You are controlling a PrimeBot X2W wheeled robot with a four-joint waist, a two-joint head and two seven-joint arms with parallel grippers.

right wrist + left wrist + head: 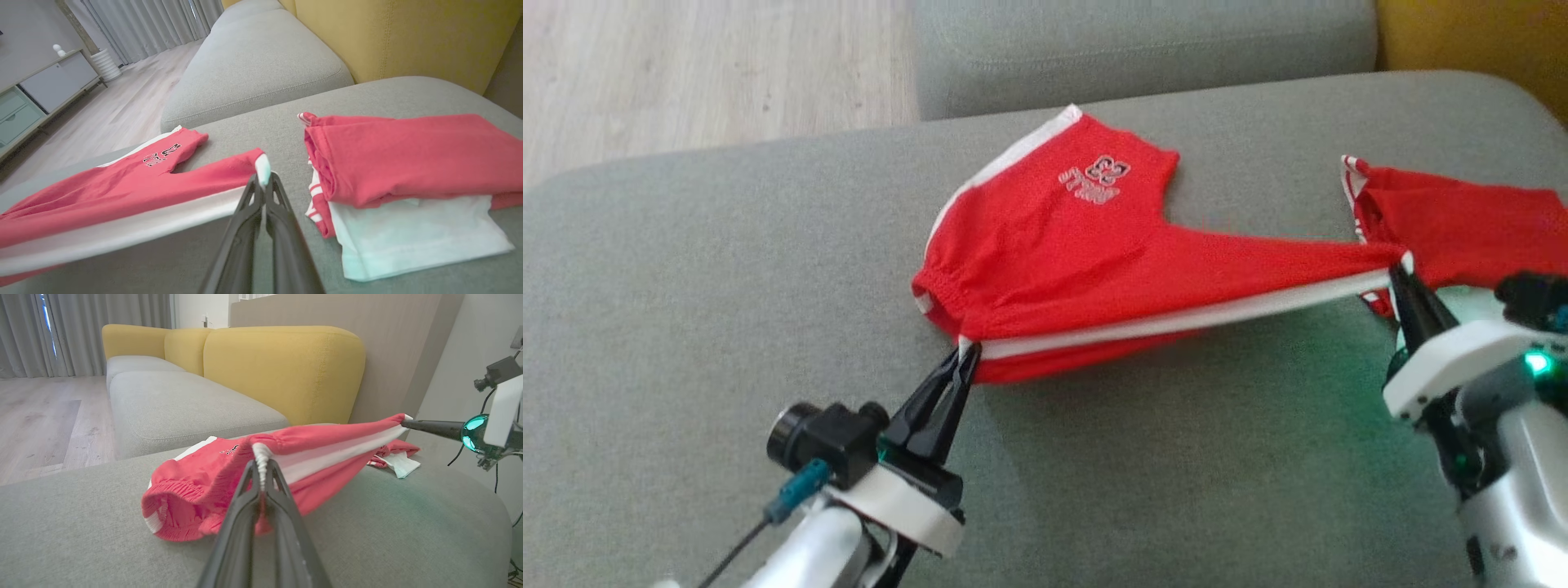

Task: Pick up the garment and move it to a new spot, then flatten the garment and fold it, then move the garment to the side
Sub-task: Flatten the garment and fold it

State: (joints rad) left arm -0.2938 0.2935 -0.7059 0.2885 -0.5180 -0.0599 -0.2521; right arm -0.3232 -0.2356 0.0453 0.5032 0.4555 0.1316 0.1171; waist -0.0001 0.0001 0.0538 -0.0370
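Tautly, red shorts (1094, 269) stretch across the sofa (727, 286): left end effector (966, 349) clamped on the waistband, right end effector (1401, 265) on the leg hem.

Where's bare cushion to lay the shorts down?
Widest free patch: the cushion left of the shorts, out to its left edge. Also bare: the near strip between left gripper and right gripper. Crowded: the right end, where the folded pile lies beside the right gripper.
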